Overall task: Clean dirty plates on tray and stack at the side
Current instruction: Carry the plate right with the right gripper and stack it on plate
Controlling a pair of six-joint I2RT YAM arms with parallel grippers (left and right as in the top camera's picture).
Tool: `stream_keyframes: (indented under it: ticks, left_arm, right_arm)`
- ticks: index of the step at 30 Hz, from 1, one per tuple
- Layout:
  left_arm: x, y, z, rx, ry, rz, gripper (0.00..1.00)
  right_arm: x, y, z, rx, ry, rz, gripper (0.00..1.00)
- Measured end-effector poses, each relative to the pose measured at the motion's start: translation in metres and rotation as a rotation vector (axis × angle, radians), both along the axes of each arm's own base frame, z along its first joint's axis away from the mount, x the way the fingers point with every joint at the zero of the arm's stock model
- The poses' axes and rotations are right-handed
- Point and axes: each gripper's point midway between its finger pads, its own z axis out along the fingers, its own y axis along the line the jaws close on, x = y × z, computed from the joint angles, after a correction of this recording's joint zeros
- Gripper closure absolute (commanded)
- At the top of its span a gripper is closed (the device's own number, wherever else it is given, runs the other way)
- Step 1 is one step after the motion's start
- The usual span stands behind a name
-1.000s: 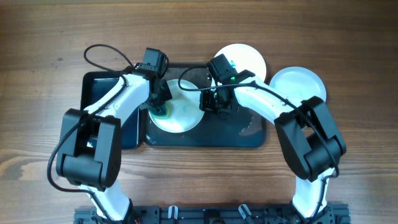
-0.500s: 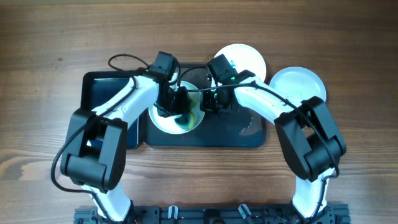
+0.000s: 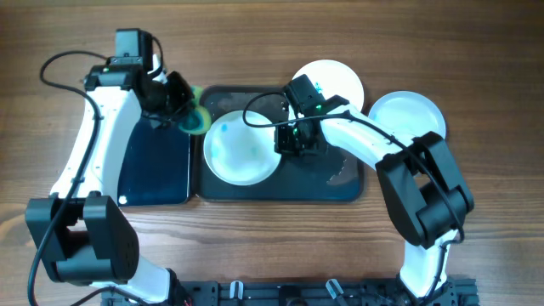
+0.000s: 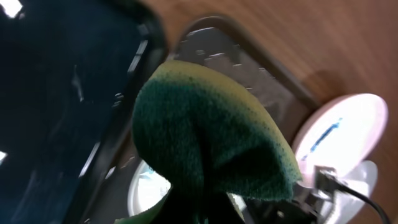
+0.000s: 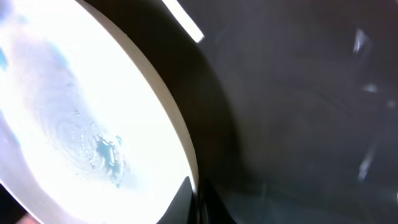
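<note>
Dirty plate [image 3: 238, 157], faintly smeared blue, lies flat in the left half of the tray [image 3: 340, 183]. The tray sits on a wooden table [image 3: 476, 238] with its long axis running left to right. The right gripper [image 3: 293, 143] pinches the plate's right rim. A second plate [image 3: 336, 78] overlaps the tray's far rim, and a third plate [image 3: 408, 115] lies just beside the tray's right end. A black tray [image 3: 153, 170] adjoins the tray's left end. Above the tray's far left corner, the left gripper [image 3: 178, 109] clamps a green sponge [image 3: 197, 121].
</note>
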Motion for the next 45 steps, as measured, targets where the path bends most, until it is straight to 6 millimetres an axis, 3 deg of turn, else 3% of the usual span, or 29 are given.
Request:
stream_keyframes:
  ticks: [4, 8, 10, 16, 23, 31, 35, 39, 45]
  left_arm:
    - [-0.002, 0.000, -0.002, 0.009, 0.010, -0.002, 0.96]
    - [-0.003, -0.007, -0.002, 0.011, 0.013, -0.020, 0.96]
    - [-0.004, -0.010, -0.002, 0.015, 0.013, -0.029, 0.96]
    - [-0.005, -0.014, -0.004, 0.059, 0.012, -0.046, 0.96]
    - [-0.004, -0.011, -0.005, 0.082, 0.012, -0.038, 0.96]
    - [-0.003, -0.010, -0.005, 0.085, 0.007, -0.037, 0.96]
    - [-0.002, -0.008, -0.005, 0.100, 0.004, -0.032, 0.96]
    - [-0.002, -0.007, -0.006, 0.107, 0.004, -0.029, 0.96]
    - [-0.002, -0.007, -0.006, 0.107, 0.004, -0.029, 0.96]
  right_arm:
    - [-0.004, -0.019, 0.020, -0.091, -0.071, 0.037, 0.96]
    - [-0.002, -0.038, 0.065, -0.201, -0.222, 0.050, 0.96]
    - [-0.007, -0.052, 0.099, -0.296, -0.336, 0.050, 0.96]
    - [-0.015, -0.075, 0.150, -0.550, -0.576, 0.035, 0.95]
    - [-0.031, -0.062, 0.202, -0.818, -0.913, 0.070, 0.96]
    - [-0.052, -0.046, 0.259, -1.004, -1.232, 0.047, 0.96]
    - [-0.059, -0.041, 0.271, -1.040, -1.296, 0.052, 0.96]
    - [-0.059, -0.040, 0.269, -1.042, -1.288, 0.070, 0.96]
    - [-0.048, -0.043, 0.238, -0.947, -1.132, 0.120, 0.96]
